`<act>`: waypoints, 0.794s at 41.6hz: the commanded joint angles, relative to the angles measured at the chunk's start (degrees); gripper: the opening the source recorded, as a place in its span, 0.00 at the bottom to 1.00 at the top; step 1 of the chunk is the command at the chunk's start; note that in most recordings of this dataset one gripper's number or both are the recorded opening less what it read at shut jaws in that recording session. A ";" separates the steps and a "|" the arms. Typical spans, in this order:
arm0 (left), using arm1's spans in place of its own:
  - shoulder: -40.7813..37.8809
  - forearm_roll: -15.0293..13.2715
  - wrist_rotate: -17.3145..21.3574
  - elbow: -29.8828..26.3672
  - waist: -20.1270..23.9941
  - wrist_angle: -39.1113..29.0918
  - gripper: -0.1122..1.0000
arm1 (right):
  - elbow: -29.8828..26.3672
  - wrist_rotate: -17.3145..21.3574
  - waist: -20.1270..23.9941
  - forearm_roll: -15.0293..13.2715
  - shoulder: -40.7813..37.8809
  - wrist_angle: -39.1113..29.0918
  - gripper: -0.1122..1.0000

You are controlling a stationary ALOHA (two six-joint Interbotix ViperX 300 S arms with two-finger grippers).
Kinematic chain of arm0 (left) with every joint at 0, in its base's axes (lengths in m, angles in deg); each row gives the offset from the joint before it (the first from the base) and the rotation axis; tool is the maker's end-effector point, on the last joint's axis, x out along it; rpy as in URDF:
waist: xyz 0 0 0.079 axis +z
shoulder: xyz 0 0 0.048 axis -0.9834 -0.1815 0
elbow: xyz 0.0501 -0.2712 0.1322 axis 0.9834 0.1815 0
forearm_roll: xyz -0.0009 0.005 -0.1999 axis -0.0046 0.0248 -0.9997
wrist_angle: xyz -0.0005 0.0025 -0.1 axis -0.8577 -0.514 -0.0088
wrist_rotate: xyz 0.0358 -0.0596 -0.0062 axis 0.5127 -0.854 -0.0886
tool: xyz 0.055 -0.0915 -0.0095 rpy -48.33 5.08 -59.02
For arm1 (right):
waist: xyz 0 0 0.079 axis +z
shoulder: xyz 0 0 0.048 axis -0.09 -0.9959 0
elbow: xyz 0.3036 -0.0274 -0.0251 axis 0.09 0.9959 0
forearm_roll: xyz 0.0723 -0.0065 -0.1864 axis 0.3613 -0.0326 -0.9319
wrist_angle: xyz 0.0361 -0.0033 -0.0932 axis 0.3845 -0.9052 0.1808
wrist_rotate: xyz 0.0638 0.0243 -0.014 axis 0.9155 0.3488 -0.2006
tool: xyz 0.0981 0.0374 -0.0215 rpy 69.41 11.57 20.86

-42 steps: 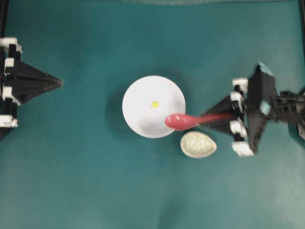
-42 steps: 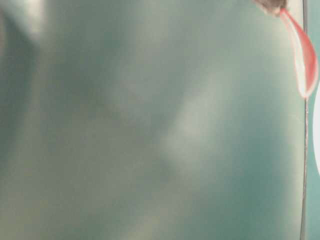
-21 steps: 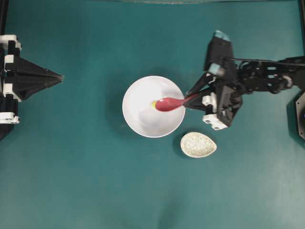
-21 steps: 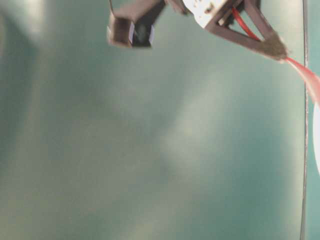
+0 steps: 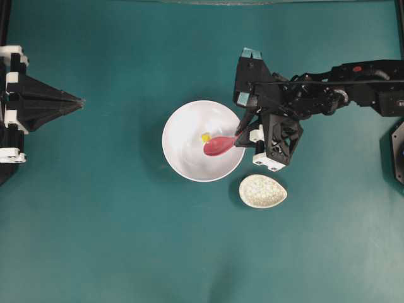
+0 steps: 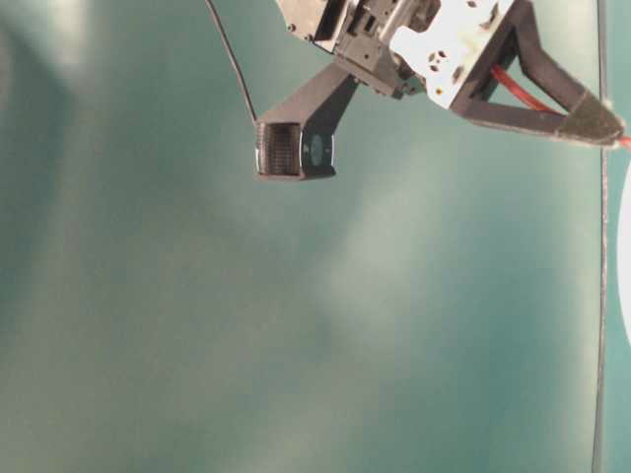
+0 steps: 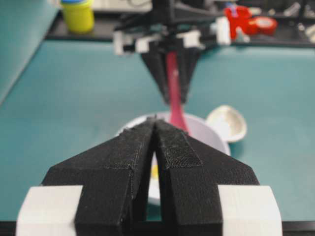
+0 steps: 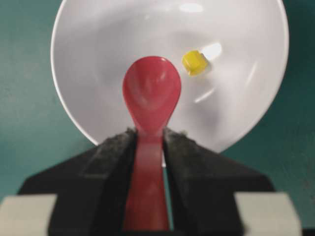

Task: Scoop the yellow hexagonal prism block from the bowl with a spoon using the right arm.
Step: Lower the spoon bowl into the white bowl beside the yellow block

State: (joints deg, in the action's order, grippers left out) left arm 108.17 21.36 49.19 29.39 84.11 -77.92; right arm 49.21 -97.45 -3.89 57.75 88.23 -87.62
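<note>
Right gripper (image 8: 150,140) clamps spoon (image 8: 151,96) handle; scoop empty, hollow up, inside bowl (image 8: 98,39).

Spoon long axis runs 6 to 12 in wrist view, scoop toward 12.

Yellow hexagonal prism block (image 8: 195,62) lies on bowl floor at 3 o'clock from scoop tip, just beside, apart.

Judgement: drop tip to floor, shift toward 3, slide lip under block; keep hollow level, go slowly or block skids up wall.

Far: left gripper (image 7: 155,129) idle, fingers pressed together, grasping nothing.
</note>
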 commanded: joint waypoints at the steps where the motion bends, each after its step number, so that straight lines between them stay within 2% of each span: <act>1: -0.53 0.18 0.00 -0.53 0.18 0.18 0.10 | -1.58 1.05 0.00 -1.58 0.62 -1.14 0.33; 19: -0.53 0.18 0.00 -0.53 0.18 0.18 0.10 | -3.43 7.56 -0.09 -10.55 -0.88 -3.87 0.33; 33: -0.53 0.18 0.00 -0.53 0.18 0.09 0.10 | -4.83 8.26 0.35 -11.43 -2.72 -4.04 0.33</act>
State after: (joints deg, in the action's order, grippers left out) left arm 108.17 21.36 49.19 29.39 84.11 -78.09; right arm 45.87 -89.19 -3.89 46.42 85.15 -91.66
